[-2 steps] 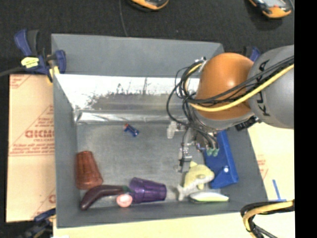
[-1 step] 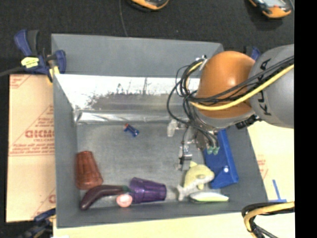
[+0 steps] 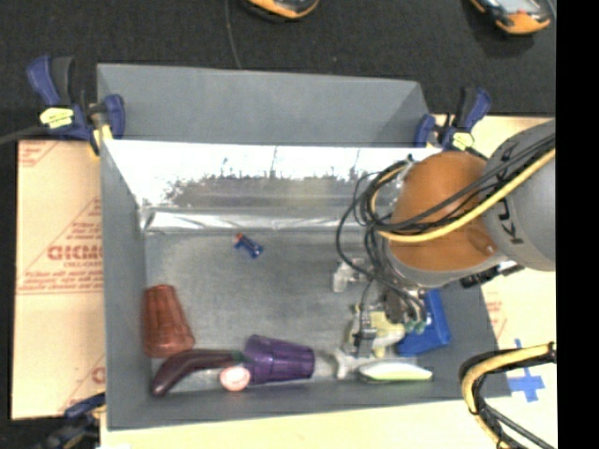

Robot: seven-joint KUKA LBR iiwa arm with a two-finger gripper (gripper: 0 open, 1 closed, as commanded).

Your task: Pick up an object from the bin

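Not picked yet, I'd say: the gripper (image 3: 367, 337) is low in the bin (image 3: 122, 279) just right of the purple cup (image 3: 279, 358), crowding a blue block (image 3: 428, 333) and a pale greenish piece (image 3: 398, 373) farther right, and I can't tell if it's spread or pinching.

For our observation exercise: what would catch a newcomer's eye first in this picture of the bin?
The arm's orange cover over the right side of the bin, with the end effector by the near right corner, beside a flat blue thing and a pale greenish piece. Then the purple cup lying on its side along the near wall, and a reddish-brown cup at the left.
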